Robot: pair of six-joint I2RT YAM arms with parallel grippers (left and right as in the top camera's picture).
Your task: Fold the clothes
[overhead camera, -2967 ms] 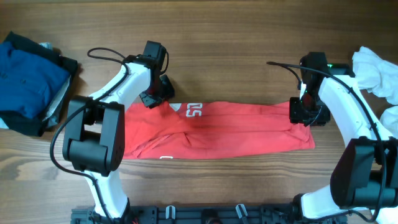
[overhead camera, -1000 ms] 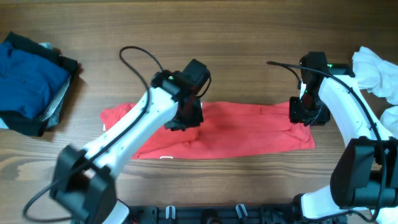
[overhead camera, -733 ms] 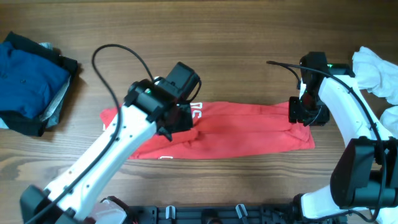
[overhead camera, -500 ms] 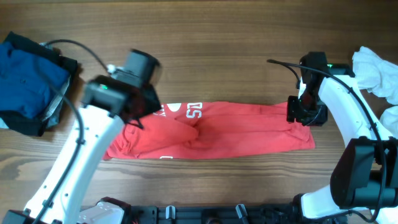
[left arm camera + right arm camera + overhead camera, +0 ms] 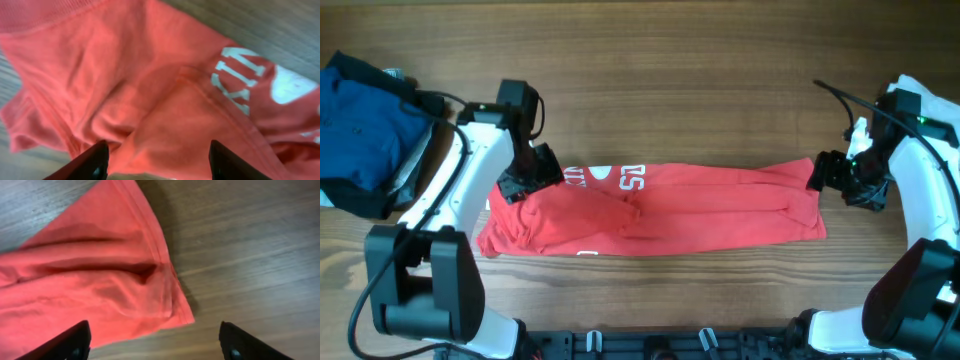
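A red garment [image 5: 660, 208] with white lettering lies folded into a long strip across the table's middle. My left gripper [image 5: 525, 178] is open and empty just above its left end; the left wrist view shows rumpled red cloth [image 5: 150, 95] and the lettering between my fingertips [image 5: 157, 162]. My right gripper [image 5: 845, 180] is open and empty just off the strip's right end. The right wrist view shows that end's corner [image 5: 100, 275] on bare wood, with my fingertips [image 5: 155, 340] spread wide above it.
A pile of dark blue and black clothes [image 5: 365, 130] lies at the far left edge. A white garment [image 5: 935, 120] lies at the far right edge. The table [image 5: 680, 90] is bare wood behind the strip.
My left arm rose and moved a little further left at the strip's left end, leaving the cloth rumpled there. My right gripper let go of the right end and moved off to the right.
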